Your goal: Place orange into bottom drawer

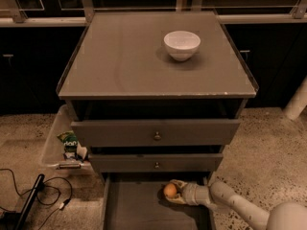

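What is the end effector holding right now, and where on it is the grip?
The orange, pinched across its sides by the end effector, over the bottom drawer.

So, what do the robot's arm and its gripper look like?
The gripper, low over the bottom drawer, has pale cream fingers on a light grey wrist. The arm is a smooth, rounded, off-white tube. No cables or markings are visible.

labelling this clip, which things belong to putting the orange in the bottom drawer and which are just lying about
Job: orange; bottom drawer; gripper, shut on the orange over that drawer.
Lying about: bowl on the cabinet top; upper drawers; bin beside the cabinet.
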Available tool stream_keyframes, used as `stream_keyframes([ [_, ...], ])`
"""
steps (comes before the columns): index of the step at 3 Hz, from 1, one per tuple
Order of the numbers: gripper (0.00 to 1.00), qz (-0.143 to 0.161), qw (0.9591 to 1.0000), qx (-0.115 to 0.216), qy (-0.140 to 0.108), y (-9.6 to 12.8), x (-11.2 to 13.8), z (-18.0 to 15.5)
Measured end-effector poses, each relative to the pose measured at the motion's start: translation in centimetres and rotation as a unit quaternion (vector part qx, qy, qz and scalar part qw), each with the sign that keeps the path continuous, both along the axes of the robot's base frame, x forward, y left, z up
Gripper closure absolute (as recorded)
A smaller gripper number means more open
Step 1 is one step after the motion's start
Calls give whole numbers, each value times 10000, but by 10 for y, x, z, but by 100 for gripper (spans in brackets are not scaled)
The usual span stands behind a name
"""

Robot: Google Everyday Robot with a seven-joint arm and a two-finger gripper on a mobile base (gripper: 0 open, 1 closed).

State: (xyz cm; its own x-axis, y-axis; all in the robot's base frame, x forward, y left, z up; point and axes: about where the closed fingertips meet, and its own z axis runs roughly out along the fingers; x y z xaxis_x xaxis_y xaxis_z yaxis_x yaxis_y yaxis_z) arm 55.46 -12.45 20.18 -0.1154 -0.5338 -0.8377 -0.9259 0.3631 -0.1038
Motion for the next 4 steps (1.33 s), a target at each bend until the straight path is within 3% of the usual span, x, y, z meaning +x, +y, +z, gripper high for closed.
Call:
stream_keyframes([
  [1, 100, 120, 9996, -219, -148, 2, -2, -17],
  [3, 100, 569, 9965, -594, -159, 5, -12, -51],
  [4, 81, 574, 9964, -597, -158, 5, -12, -52],
])
